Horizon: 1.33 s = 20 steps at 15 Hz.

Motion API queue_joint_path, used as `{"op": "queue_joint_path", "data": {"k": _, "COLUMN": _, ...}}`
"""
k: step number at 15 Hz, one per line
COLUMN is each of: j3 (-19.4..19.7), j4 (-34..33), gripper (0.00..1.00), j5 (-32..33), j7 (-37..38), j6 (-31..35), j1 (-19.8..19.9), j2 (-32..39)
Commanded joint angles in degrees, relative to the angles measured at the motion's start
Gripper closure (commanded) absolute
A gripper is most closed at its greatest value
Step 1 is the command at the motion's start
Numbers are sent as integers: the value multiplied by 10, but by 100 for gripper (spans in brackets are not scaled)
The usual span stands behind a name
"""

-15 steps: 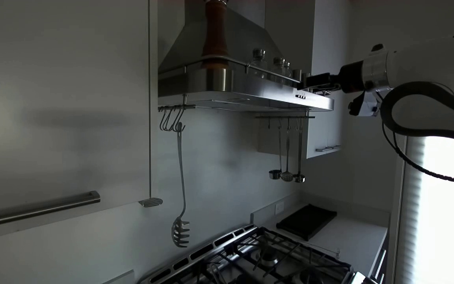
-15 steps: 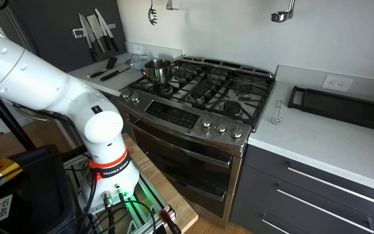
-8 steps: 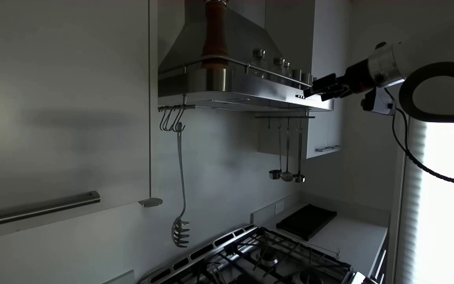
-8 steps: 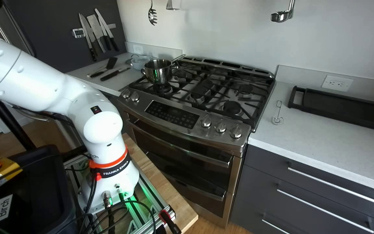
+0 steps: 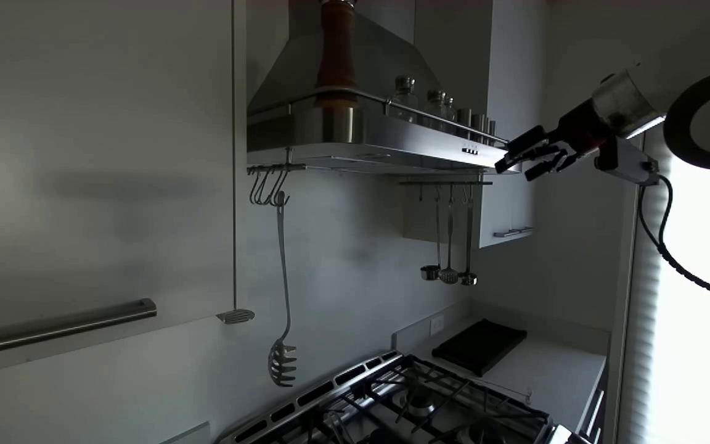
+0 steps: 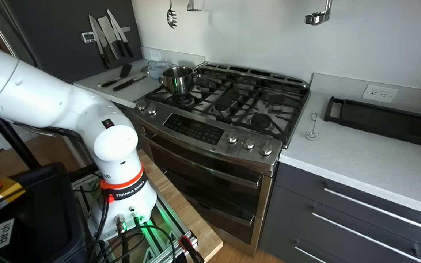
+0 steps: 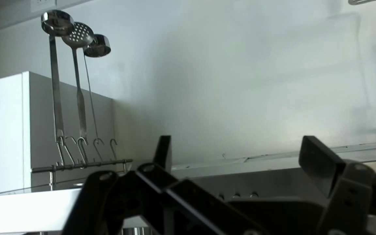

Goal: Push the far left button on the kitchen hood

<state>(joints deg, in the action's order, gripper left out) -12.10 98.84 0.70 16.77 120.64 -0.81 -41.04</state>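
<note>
Gleams as smooth metal on the kitchen hood (image 5: 416, 139), shines mirror-bright on the metal pot (image 6: 177, 83), looks wooden at the platform (image 6: 186, 206), smooth on the counter (image 6: 360, 157), matt on the fingers (image 7: 318, 160).

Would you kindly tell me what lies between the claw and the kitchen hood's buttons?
No object: in an exterior view, only the bare steel front band of the kitchen hood shows between the claw and the buttons; the gap's depth is unclear.
</note>
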Motion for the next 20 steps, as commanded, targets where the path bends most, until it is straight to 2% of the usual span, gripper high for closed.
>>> {"op": "queue_joint_path", "data": {"k": 1, "j3": 11, "j4": 14, "gripper": 0, "j5": -19, "j7": 14, "j6": -48, "j1": -1, "j2": -21}}
{"op": "queue_joint_path", "data": {"k": 6, "j3": 20, "j4": 36, "gripper": 0, "j5": -37, "j7": 35, "j6": -72, "j1": -1, "j2": -32}}
{"op": "queue_joint_path", "data": {"k": 16, "j3": 25, "j4": 110, "gripper": 0, "j5": -76, "j7": 28, "j6": -74, "j1": -8, "j2": -48}}
{"op": "queue_joint_path", "data": {"k": 17, "j3": 19, "j4": 84, "gripper": 0, "j5": -63, "j7": 27, "j6": -65, "j1": 3, "j2": -30}}
{"op": "queue_joint_path", "data": {"k": 20, "j3": 19, "j4": 95, "gripper": 0, "j5": -65, "j7": 26, "j6": -65, "j1": 2, "j2": -33}}
